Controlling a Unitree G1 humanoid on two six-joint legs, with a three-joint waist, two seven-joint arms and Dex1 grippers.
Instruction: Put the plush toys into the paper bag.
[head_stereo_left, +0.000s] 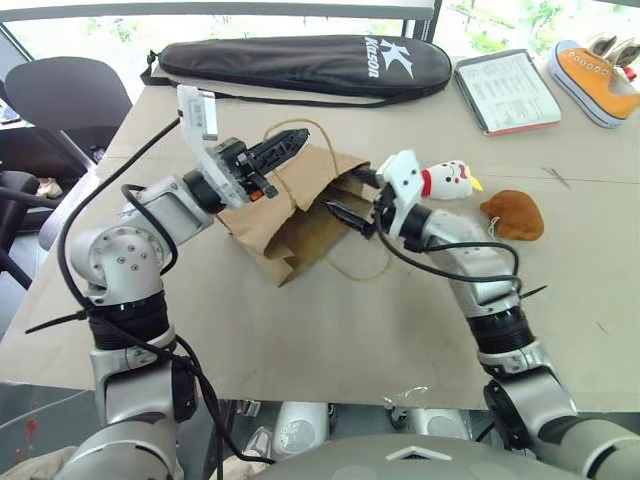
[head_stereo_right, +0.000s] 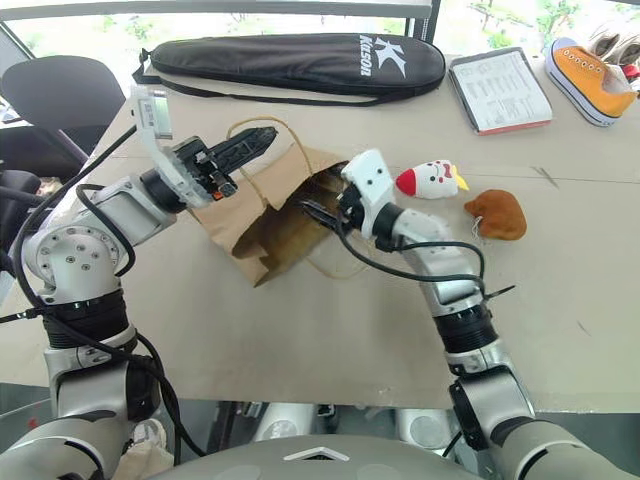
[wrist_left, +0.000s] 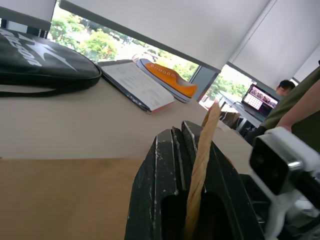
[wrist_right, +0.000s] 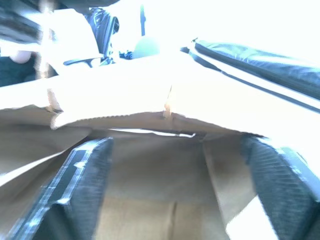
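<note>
While the paper bag (head_stereo_left: 290, 215) is lying crumpled on its side mid-table, mouth facing the robot's right, the left gripper (head_stereo_left: 283, 149) is sitting at the bag's upper left edge, fingers clamped tight on a twine handle (wrist_left: 202, 155). In the left wrist view the twisted tan cord is running up between the two black fingers (wrist_left: 165, 185), pinched with no gap. That handle loop is arching up over the bag's top edge in the head views.

Moving right, the right gripper (head_stereo_left: 345, 213) is pointing into the bag's mouth, its fingers spread wide and holding nothing. The right wrist view is showing both fingers (wrist_right: 75, 185) far apart with brown paper between and beyond them, the bag's rim crossing above. A second twine loop (head_stereo_left: 360, 268) is lying flat on the table (head_stereo_left: 330, 340) just below the bag's mouth.

Further right, the white plush toy (head_stereo_left: 448, 181) with red end and yellow tip is lying on the table just behind the right wrist, outside the bag. The orange-brown plush toy (head_stereo_left: 514, 214) is resting near it, also outside the bag, apart from the white one.

Along the far edge, a long black zippered case (head_stereo_left: 300, 63) is lying at left-centre, then a booklet (head_stereo_left: 507, 92), then an orange-and-white sneaker (head_stereo_left: 594, 80) at the far right corner.
</note>
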